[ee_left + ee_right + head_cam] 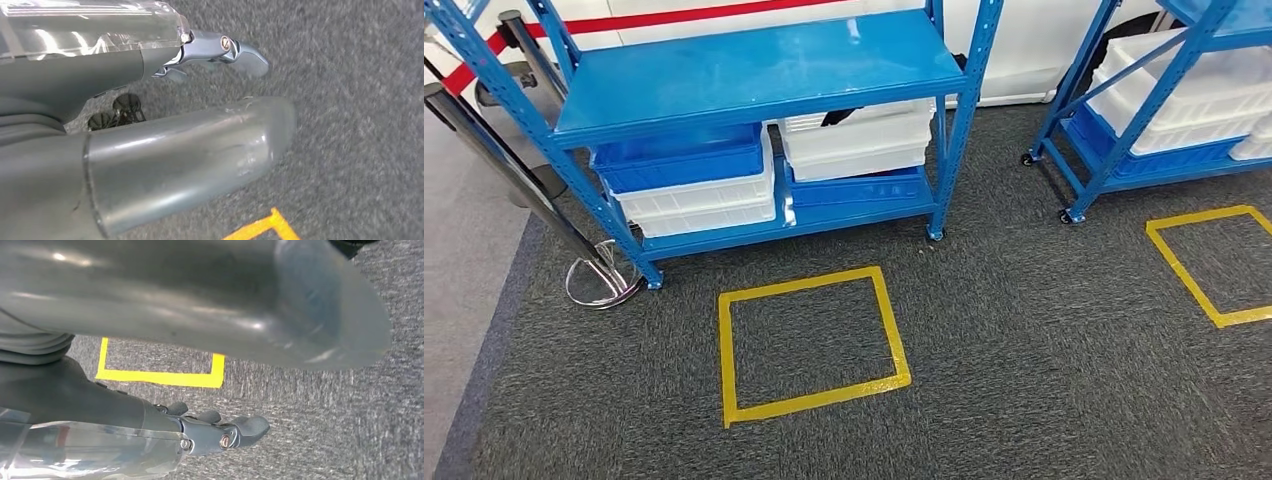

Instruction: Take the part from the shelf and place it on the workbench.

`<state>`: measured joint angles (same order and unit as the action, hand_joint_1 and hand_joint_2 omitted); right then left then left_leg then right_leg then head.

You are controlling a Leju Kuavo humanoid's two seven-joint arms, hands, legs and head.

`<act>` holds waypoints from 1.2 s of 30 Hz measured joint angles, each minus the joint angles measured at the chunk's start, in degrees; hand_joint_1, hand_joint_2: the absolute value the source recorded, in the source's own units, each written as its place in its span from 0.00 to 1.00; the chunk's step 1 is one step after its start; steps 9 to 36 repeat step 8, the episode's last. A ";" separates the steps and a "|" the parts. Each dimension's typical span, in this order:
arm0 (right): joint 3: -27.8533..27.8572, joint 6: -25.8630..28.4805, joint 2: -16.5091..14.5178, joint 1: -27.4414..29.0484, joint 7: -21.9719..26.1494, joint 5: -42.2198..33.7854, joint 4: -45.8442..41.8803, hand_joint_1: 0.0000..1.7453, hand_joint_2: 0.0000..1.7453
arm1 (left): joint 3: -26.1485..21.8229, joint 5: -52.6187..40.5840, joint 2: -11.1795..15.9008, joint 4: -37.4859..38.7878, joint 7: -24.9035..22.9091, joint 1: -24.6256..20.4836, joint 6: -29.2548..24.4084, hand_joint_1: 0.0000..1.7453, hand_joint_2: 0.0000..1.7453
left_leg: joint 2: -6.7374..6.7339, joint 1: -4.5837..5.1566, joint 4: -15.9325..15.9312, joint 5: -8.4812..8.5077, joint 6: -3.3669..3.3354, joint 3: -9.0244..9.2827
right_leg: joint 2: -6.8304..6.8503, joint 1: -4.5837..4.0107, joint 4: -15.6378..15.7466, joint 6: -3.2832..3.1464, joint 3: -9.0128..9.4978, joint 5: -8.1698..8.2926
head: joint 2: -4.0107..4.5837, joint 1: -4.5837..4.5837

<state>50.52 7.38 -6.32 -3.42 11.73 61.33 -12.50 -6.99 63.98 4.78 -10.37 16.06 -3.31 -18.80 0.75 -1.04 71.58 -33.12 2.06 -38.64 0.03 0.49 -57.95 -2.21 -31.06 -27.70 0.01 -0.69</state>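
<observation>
A blue metal shelf [754, 75] stands ahead on dark carpet, its upper board bare. On its low board sit a blue bin [679, 160] stacked on a white bin [699, 205], and beside them a white bin [859, 140] on a blue bin [859, 187]. Something dark [839, 115] pokes above the rim of the right white bin; I cannot tell what it is. My left hand [190, 150] hangs over the carpet with its fingers [235, 52] apart from the thumb, holding nothing. My right hand [250, 305] hangs likewise, its fingers [225, 432] spread and empty.
A yellow taped square [809, 340] marks the carpet in front of the shelf, and another [1214, 265] lies to the right. A second blue shelf [1124, 120] with white and blue bins stands at the far right. A barrier post with a chrome base [604, 280] stands left of the shelf.
</observation>
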 joint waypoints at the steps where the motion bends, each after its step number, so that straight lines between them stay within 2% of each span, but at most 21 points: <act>1: 0.10 -0.17 0.01 0.00 -0.21 -0.09 0.00 0.00 0.00 | -0.18 0.06 0.01 -0.02 0.19 0.05 0.22 0.00 0.00 | -0.20 -0.03 -1.39 1.19 -0.02 1.06 | 0.44 -0.06 -0.16 0.04 -0.04 -0.11 | 0.00 0.00; 2: 0.21 -0.35 0.02 0.00 -0.49 -0.17 0.00 0.00 0.00 | -0.39 0.11 0.03 -0.03 0.40 0.11 0.45 0.00 0.00 | -0.51 -0.05 -3.90 2.48 -0.13 2.65 | 0.93 -0.13 -0.36 0.13 -0.07 -0.24 | 0.00 0.00; 4: 0.44 -0.61 0.03 -0.07 -1.12 -0.30 0.00 0.00 0.00 | -0.81 0.15 0.08 -0.07 0.79 0.12 0.72 0.00 0.00 | -0.98 0.18 -11.86 5.70 -0.69 6.98 | 1.57 -0.39 -0.79 0.61 -0.11 -0.59 | 0.00 0.04; 5: 0.56 -0.63 0.04 -0.09 -1.30 -0.30 0.00 0.00 0.00 | -0.99 0.11 0.09 -0.08 0.83 0.13 0.74 0.00 0.00 | -1.06 0.33 -13.09 5.60 -1.05 7.47 | 1.66 -0.45 -0.80 0.95 -0.02 -0.59 | 0.01 0.09; 8: 0.91 -0.68 0.05 -0.11 -1.56 -0.28 0.00 0.00 0.00 | -1.52 0.05 0.11 -0.11 0.89 0.33 0.76 0.00 0.00 | -0.81 0.38 -13.85 5.62 -2.11 7.70 | 1.69 -0.42 -1.28 2.03 0.13 0.26 | 0.00 0.20; 36: 0.91 -0.68 0.05 -0.11 -1.56 -0.28 0.00 0.00 0.00 | -1.52 0.05 0.11 -0.11 0.89 0.33 0.76 0.00 0.00 | -0.81 0.38 -13.85 5.62 -2.11 7.70 | 1.69 -0.42 -1.28 2.03 0.13 0.26 | 0.00 0.20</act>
